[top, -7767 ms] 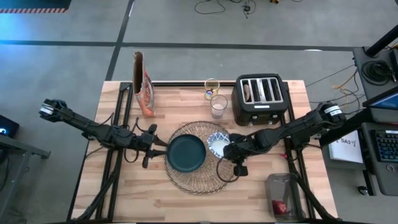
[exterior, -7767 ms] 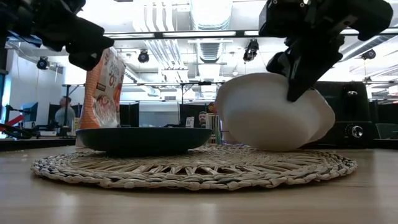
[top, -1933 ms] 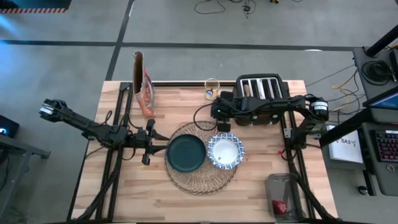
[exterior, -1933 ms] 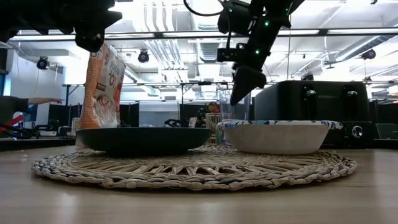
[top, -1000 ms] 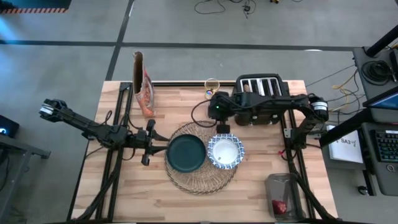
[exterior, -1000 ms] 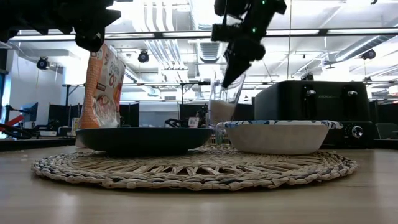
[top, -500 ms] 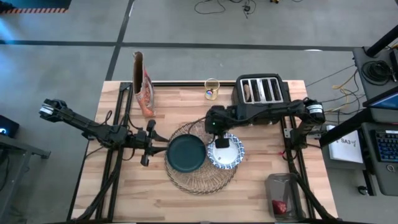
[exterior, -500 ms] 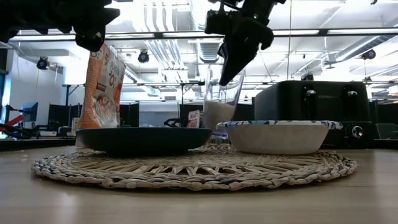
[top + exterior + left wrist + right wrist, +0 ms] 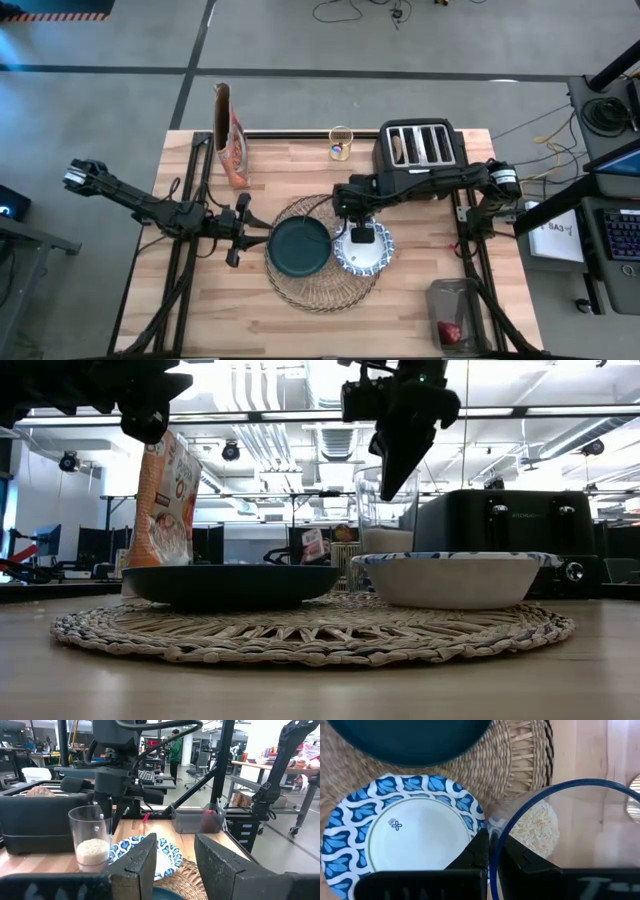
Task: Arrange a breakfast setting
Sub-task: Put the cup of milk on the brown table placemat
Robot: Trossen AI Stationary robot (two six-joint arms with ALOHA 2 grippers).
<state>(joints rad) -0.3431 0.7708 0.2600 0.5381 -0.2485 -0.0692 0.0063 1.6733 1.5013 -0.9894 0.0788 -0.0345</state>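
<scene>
Above the blue-and-white patterned bowl (image 9: 364, 246), the right end effector (image 9: 392, 478) is clamped on the rim of the small clear glass (image 9: 384, 510) and holds it clear of the worktop (image 9: 300, 325). From overhead the glass is lost under the arm; the low view shows it hanging upright over the bowl's far rim, and the left wrist view shows a layer of pale grains in its bottom. The right wrist view looks down through the glass mouth, one finger (image 9: 479, 851) inside the rim and the other outside it.

The bowl sits on the right part of the large round woven wicker placemat (image 9: 298, 287), beside the dark teal plate (image 9: 299, 247) on the mat's left part. The left end effector (image 9: 238, 243) hovers near the mat's left edge, fingers apart, holding nothing.

Beyond, the black four-slot toaster (image 9: 419, 150) stands at the far right with a toasted bread ring (image 9: 400, 148) in one slot, seen only from overhead and the left wrist. A tall red-and-brown cereal bag (image 9: 229, 135) stands far left. A clear bin (image 9: 458, 314) at the near right holds a small dark-red fruit (image 9: 451, 331).
</scene>
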